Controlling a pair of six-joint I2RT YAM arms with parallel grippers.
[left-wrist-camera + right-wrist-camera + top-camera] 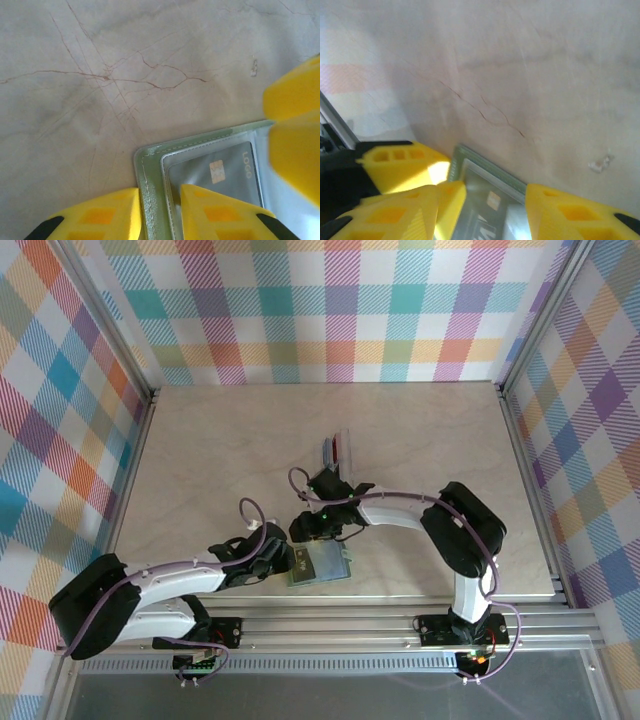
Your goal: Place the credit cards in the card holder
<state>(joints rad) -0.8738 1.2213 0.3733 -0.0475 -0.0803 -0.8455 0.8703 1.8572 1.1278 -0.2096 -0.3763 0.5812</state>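
L arm (170,585), R arm (400,512) low — card holder (320,565)

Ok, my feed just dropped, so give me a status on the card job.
Left gripper astride the card holder at its edge, jaws apart. Right gripper over it too, jaws apart. Holder lies open, one card showing inside. Grippers close together.

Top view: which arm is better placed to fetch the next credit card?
Probably right. The right hand sits at the card holder's far edge, nearer the credit cards behind it than the left; the left hand straddles the holder's edge.
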